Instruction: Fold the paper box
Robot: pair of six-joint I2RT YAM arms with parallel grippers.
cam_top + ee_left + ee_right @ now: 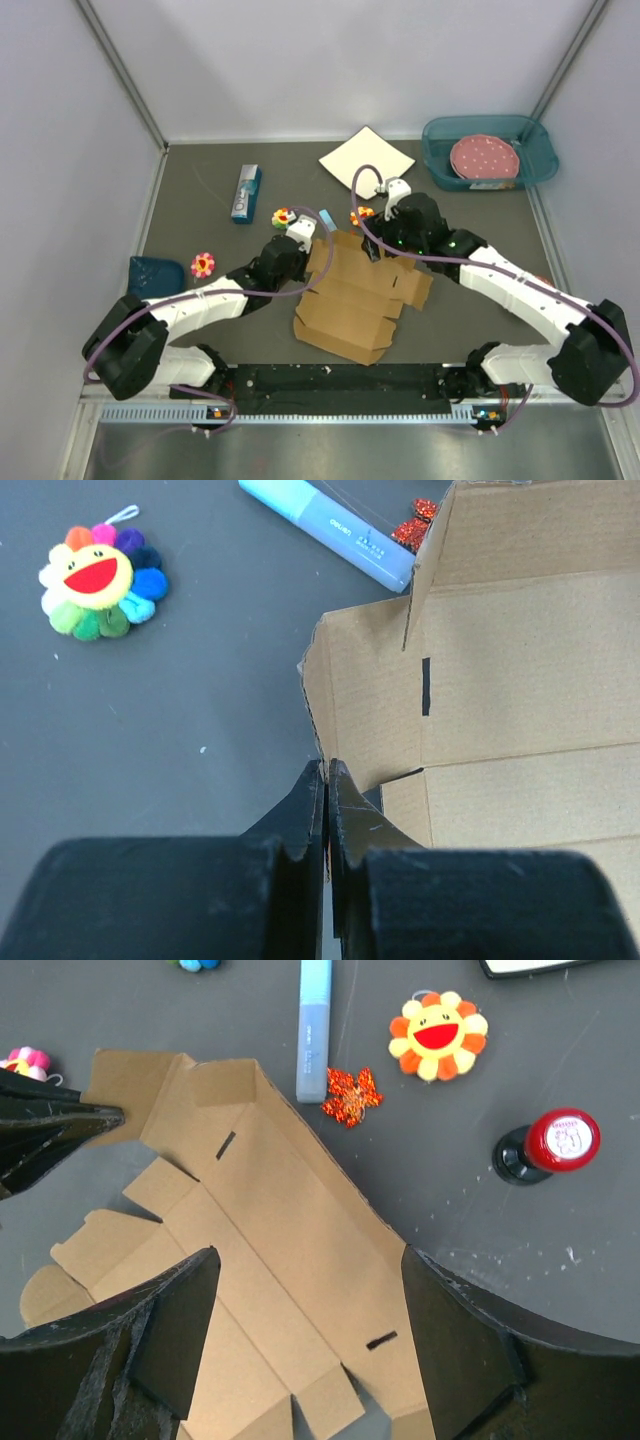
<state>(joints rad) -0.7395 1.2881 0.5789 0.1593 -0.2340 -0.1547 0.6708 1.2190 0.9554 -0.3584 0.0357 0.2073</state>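
Hovering my right tool (305,1270), spread apart, straight above the paper box (355,300), with my left tool (326,770) pinched together at its left flap.

Your right gripper (308,1260) sits at 6 o'clock with its jaws spread wide. The paper box (250,1185) lies flat under and between them, two dark slots showing. At 9 o'clock the left gripper (110,1117) tip touches a corner flap. Blue pen (313,1030) at 12, glitter bow (350,1095) just beside its lower end and near the box edge. Orange smiley flower (438,1033) at 1. Red-capped stamp (555,1145) at 3, well apart from the box. Pink flower (25,1060) at 10, cut off by the frame.
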